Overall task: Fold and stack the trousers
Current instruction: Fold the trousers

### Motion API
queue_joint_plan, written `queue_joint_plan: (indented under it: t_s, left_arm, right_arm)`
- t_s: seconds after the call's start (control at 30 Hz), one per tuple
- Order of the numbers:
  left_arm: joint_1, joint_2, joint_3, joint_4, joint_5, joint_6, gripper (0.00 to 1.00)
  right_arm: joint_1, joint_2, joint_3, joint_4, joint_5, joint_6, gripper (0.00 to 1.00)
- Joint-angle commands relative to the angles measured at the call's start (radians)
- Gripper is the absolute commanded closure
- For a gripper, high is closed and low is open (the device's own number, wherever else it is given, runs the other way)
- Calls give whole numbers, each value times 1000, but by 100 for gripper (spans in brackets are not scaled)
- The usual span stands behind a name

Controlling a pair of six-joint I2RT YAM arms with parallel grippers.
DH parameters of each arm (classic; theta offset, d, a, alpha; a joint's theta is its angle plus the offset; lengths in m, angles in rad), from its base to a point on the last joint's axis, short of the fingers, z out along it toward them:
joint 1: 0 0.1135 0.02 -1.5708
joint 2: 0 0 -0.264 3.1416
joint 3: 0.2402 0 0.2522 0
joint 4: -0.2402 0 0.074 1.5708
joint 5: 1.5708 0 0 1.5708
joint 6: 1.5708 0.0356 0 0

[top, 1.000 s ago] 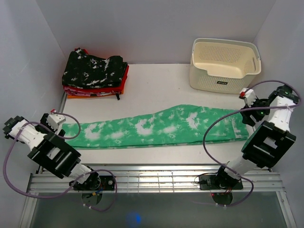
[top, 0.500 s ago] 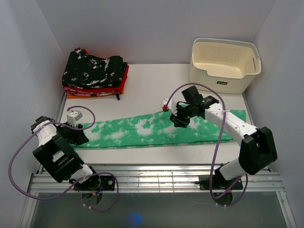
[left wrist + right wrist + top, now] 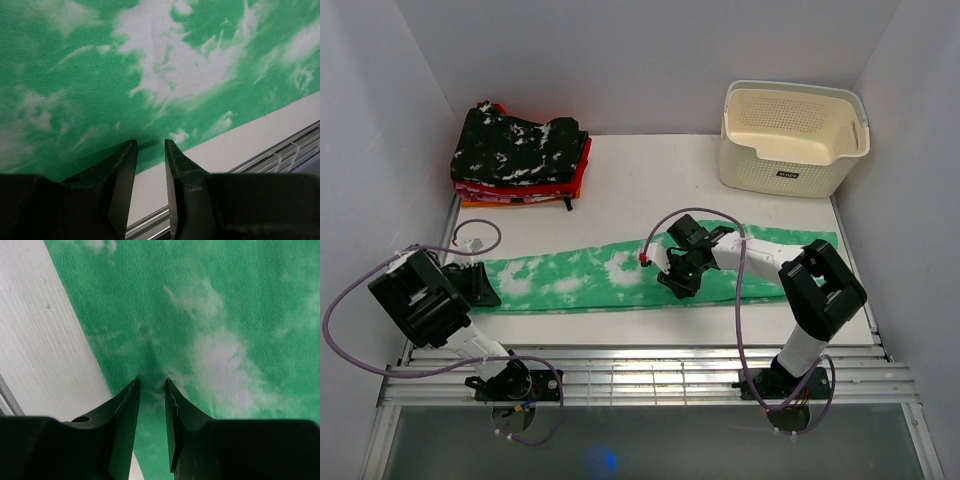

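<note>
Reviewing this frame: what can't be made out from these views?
- Left wrist view: whether the left gripper is actually pinching the trousers; its own fingers cover the contact.
- Top view: the clothes under the black speckled garment; only red and orange edges show.
- Top view: the near part of the basket inside, hidden by its front wall.

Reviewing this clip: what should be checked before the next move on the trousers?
1. Is the right gripper pinching the trousers mid-length? Its tips are still apart over the cloth: not yet.
2. Is the left gripper holding the left end? Its tips are nearly closed at the cloth's edge, but the hold is unclear: cannot tell.
3. Do the trousers lie flat in one long strip? Ok.
4. Is the pile of folded clothes apart from the trousers? Ok.
5. Is the basket apart from the trousers? Ok.
</note>
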Motion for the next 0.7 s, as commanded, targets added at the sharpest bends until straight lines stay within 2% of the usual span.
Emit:
queue_joint_plan:
  t_s: [0.0, 0.13, 0.17, 0.2, 0.23, 0.27, 0.3, 0.37, 0.43, 0.47, 0.53, 0.57, 0.67]
  left_arm:
    - [-1, 87, 37, 120, -134, -65, 59]
    - [-1, 62, 91, 103, -131, 1, 59]
    - [-3, 34, 94, 82, -113, 69, 58]
    - [-3, -1, 96, 68, -90, 104, 52]
    - [-1, -39, 100, 57, -31, 139, 49]
    - [-1, -126, 100, 54, -3, 176, 45]
    - [-3, -164, 106, 56, 28, 182, 32]
    - [-4, -242, 132, 54, 114, 170, 18]
    - [-20, -273, 165, 39, 175, 165, 7]
    - [-24, -284, 195, 27, 251, 167, 3]
    - [-38, -319, 223, 21, 339, 153, 2]
    - [-43, -333, 231, 57, 411, 133, 2]
    - [-82, -385, 226, 201, 487, -15, 2]
  right_arm:
    - [3, -5, -39, -107, -31, 30, 68]
    - [-58, -153, -7, -191, -109, 16, 66]
    - [-87, -174, 36, -223, -129, 12, 64]
    - [-156, -191, 59, -231, -164, 11, 60]
    - [-190, -209, 79, -233, -177, 11, 52]
    - [-228, -211, 99, -231, -183, 11, 50]
    - [-282, -208, 127, -231, -172, 11, 45]
    - [-333, -168, 144, -228, -142, 10, 44]
    - [-374, -116, 152, -224, -149, 16, 45]
    - [-408, -99, 152, -218, -154, 27, 46]
    - [-427, -48, 141, -208, -168, 34, 49]
    - [-431, -36, 129, -199, -165, 38, 51]
    - [-430, 6, 67, -158, -162, 56, 55]
